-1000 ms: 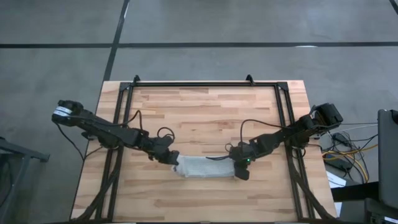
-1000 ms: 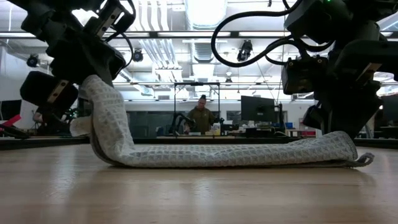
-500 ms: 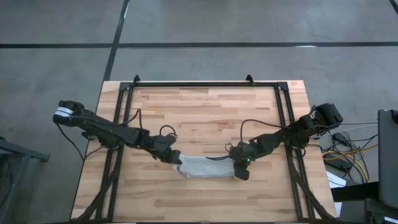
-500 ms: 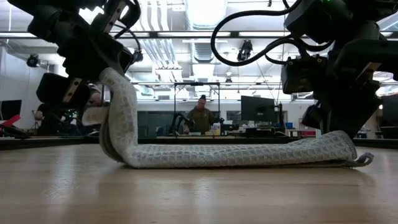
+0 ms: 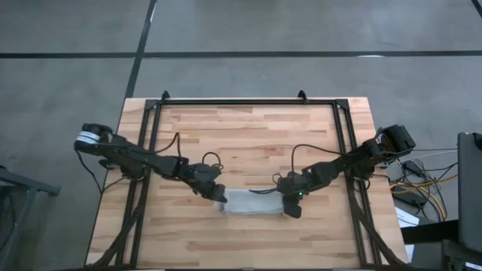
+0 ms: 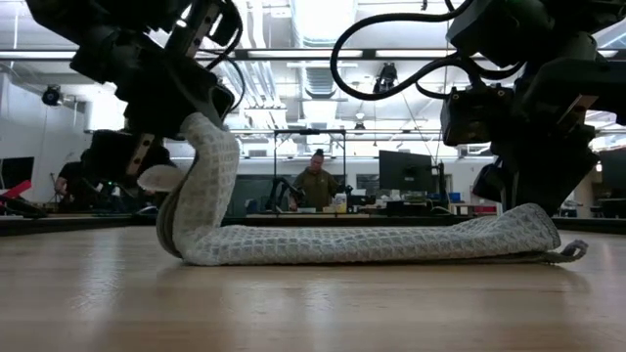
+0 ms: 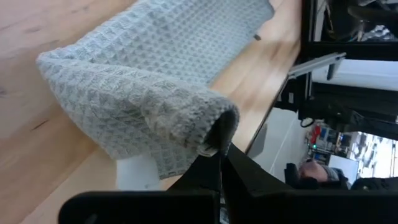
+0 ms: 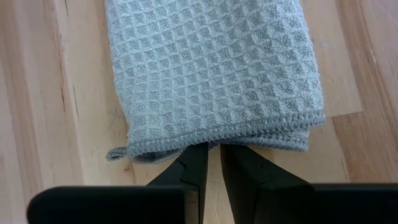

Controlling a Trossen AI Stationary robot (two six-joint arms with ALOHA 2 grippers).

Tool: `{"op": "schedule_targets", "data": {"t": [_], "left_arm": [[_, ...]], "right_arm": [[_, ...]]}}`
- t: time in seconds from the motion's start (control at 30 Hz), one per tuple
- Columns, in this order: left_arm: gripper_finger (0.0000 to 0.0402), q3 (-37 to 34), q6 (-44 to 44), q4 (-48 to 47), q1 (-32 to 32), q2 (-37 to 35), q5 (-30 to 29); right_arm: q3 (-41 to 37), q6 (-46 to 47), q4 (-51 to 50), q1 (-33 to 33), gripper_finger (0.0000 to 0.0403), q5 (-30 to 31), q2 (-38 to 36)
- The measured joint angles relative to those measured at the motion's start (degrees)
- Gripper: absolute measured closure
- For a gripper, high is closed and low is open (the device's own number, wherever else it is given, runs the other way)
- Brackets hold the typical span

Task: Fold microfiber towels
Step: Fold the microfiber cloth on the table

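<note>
The grey-green microfiber towel (image 5: 252, 203) lies as a narrow folded strip on the wooden table (image 5: 226, 135), nearer its front edge. In the low view the towel (image 6: 372, 244) rests flat along most of its length, while its left end stands up and curls over. My left gripper (image 5: 220, 194) is shut on that raised end. My right gripper (image 5: 291, 209) is shut on the towel's right end. A small white tag (image 7: 134, 174) shows under the raised end. My left gripper pinches the towel's raised left end (image 7: 211, 124) between its two fingers, over a rounded fold of several layers. The fingers come from the table's left, slanting down. That end is lifted off the table and bent toward the right; the rest lies flat. My right gripper pinches the stitched edge of the towel's right end (image 8: 211, 144) between its two fingers. It comes from above, slanting in from the right. This end sits just off the table (image 6: 533, 220), and the strip runs flat away from it.
A black frame (image 5: 248, 102) runs along the table's far side, with rails down its left and right sides. Cables trail from both arms. A person (image 6: 318, 181) stands far off in the room behind. Bare wood lies between the towel and the frame.
My left gripper has gone toward the table's right edge with the towel's left end, staying level and rolling. That end has stood up and curled over the strip, and the bend on the table has shifted right. The right end has stayed where it was.
</note>
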Motion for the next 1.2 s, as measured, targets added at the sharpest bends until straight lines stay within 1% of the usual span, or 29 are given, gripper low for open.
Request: {"op": "schedule_targets", "data": {"t": [0.2, 0.53, 0.83, 1.2], "left_arm": [[0.0401, 3.46, 2.56, 0.25, 1.23, 3.34, 1.90], [0.0401, 9.36, 8.12, 0.20, 4.15, 10.15, 8.91], [0.0401, 12.72, 10.85, 0.24, 7.07, 12.64, 9.85], [0.0401, 15.70, 12.09, 0.51, 8.25, 15.80, 10.13]], "right_arm": [[0.00, -0.51, 0.15, 0.00, 0.0360, 0.00, 0.00], [0.00, -0.56, 0.15, 0.00, 0.0360, 0.00, 0.00], [0.00, -2.06, 0.09, 0.00, 0.0360, -0.01, 0.00], [-0.02, -2.90, 0.06, 0.00, 0.0360, -0.02, 0.00]]}}
